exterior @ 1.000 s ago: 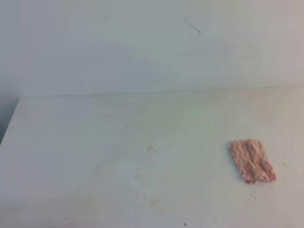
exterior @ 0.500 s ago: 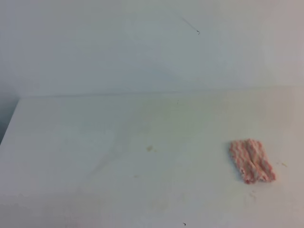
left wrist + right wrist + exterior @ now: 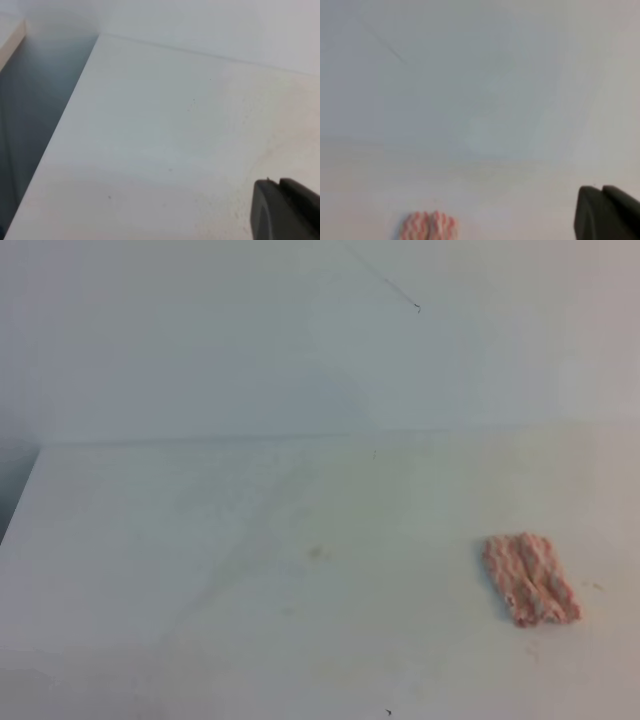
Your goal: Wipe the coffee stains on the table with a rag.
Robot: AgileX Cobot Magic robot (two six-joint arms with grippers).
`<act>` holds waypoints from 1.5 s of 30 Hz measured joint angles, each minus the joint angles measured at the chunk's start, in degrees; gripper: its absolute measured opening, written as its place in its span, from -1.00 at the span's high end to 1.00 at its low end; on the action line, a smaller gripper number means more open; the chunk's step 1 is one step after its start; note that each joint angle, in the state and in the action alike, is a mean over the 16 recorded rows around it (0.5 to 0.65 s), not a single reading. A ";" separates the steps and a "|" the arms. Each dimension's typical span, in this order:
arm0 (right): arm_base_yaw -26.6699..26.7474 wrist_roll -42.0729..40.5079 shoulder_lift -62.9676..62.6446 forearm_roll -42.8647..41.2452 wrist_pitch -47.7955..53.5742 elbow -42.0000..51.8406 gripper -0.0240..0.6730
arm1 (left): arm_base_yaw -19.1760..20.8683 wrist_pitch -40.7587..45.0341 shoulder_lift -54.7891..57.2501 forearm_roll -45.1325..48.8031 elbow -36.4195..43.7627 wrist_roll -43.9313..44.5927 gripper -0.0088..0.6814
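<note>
The rag (image 3: 530, 578), pink and white with wavy stripes, lies flat on the right part of the white table (image 3: 150, 540); its top edge also shows in the right wrist view (image 3: 429, 227). Of the coffee stains I see a tiny tan speck (image 3: 316, 552) near the table's middle. Neither arm appears in the exterior view. The left gripper (image 3: 278, 182) shows as a dark block at the lower right of its view, fingers together, holding nothing. The right gripper (image 3: 600, 188) looks the same, shut and empty, to the right of the rag and apart from it.
A pale wall (image 3: 300, 340) rises behind the table's far edge. The table's left edge (image 3: 65, 125) drops to a dark gap. A faint greyish streak (image 3: 250, 540) runs diagonally across the tabletop.
The rag has stayed put. Faint tan marks at the lower middle of the table look paler now, and the shading on the wall has shifted.
</note>
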 joint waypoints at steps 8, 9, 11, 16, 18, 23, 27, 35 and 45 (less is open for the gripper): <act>-3.39 5.05 -11.92 -0.24 -2.70 18.28 0.94 | 0.03 0.06 -0.09 0.00 0.00 0.00 0.98; -3.68 5.41 -12.69 -0.38 -2.68 19.55 0.94 | 0.04 0.06 -0.09 0.00 0.00 0.00 0.98; -4.12 6.12 -13.61 -0.75 -2.59 21.49 0.94 | 0.05 0.06 -0.09 0.00 0.00 0.00 0.98; -4.26 7.04 -13.99 -2.02 -1.66 23.62 0.94 | 0.09 0.06 -0.09 0.00 0.00 0.00 0.98; -4.01 6.85 -14.05 -2.67 -0.89 23.62 0.94 | 0.10 0.06 -0.09 0.00 0.00 0.00 0.98; -3.07 6.36 -14.16 -4.00 -0.68 23.62 0.94 | 0.11 0.00 -0.09 0.00 0.00 0.00 0.98; -2.33 6.29 -14.15 -4.66 -0.57 23.60 0.94 | 0.11 0.00 -0.09 0.00 0.00 0.00 0.98; -1.39 6.29 -14.07 -5.14 -0.54 23.56 0.94 | 0.11 0.00 -0.09 0.00 0.00 0.00 0.98; -1.41 6.29 -14.02 -5.12 -0.55 23.56 0.94 | 0.11 0.00 -0.09 0.00 0.00 0.00 0.98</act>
